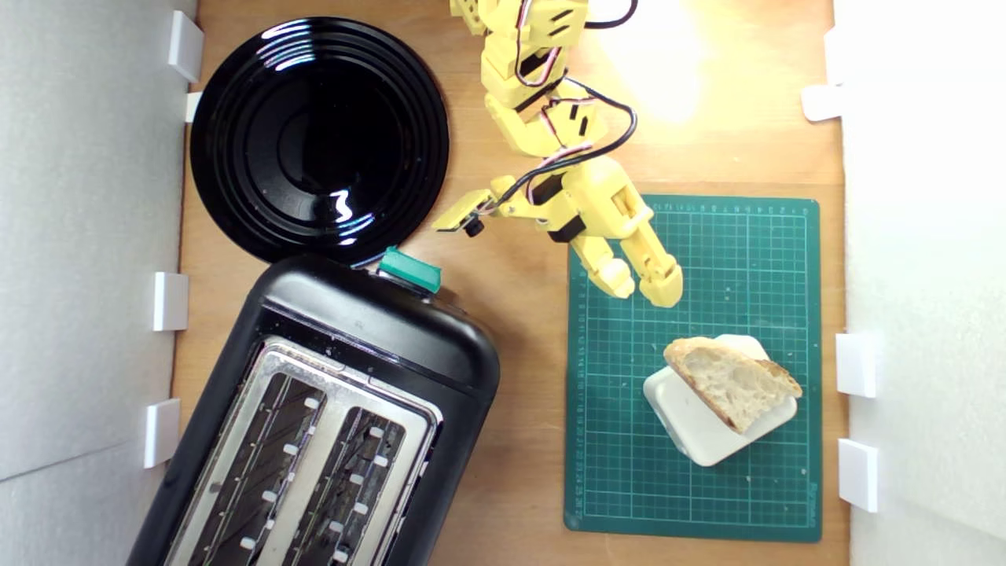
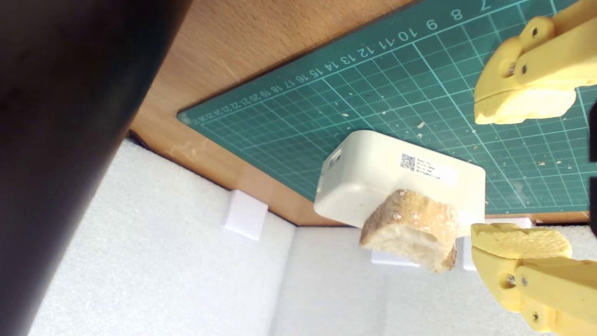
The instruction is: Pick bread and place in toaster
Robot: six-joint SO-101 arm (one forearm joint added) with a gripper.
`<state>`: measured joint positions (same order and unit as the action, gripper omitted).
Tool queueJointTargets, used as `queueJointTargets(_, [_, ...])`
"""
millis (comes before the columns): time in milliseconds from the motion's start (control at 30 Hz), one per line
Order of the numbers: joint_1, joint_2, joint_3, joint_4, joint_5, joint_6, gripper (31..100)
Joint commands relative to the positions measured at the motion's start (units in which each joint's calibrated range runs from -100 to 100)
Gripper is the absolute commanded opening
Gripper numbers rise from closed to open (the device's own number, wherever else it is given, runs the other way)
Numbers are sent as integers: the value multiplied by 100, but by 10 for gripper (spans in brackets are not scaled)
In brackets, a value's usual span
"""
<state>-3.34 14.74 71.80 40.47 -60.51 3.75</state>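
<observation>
We see a bright yellow plastic arm (image 1: 542, 102) built of blocky printed segments, with black motor bodies set between them. Black, red and white cables (image 1: 605, 130) loop loosely along its links, and a small flat yellow bracket carrying a black camera (image 1: 465, 218) sticks out sideways. Its two fingers (image 2: 522, 105) are yellow too, with rough-textured inner pads and small screws near their tips.

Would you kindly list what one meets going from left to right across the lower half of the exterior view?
White foam wall → toaster → bare wooden table → green cutting mat → cream block with the bread lying on it → white foam wall on the exterior view's right.
</observation>
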Motion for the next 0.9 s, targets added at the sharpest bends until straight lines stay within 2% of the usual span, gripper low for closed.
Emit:
queueJointTargets(0, [-29, -68, -130, -67, -203, -6, 808])
queueJointTargets(200, [-45, -101, -121, -140, -203, -6, 811])
queueJointTargets(400, [-246, 123, -139, -693, -587, -17, 806])
queueJointTargets(567, [-407, 498, -167, -910, -963, 9, 806])
queueJointTargets(667, [-649, 506, -267, -1345, -963, -6, 806])
queueJointTargets(867, [-673, 498, -257, -1318, -963, -6, 806])
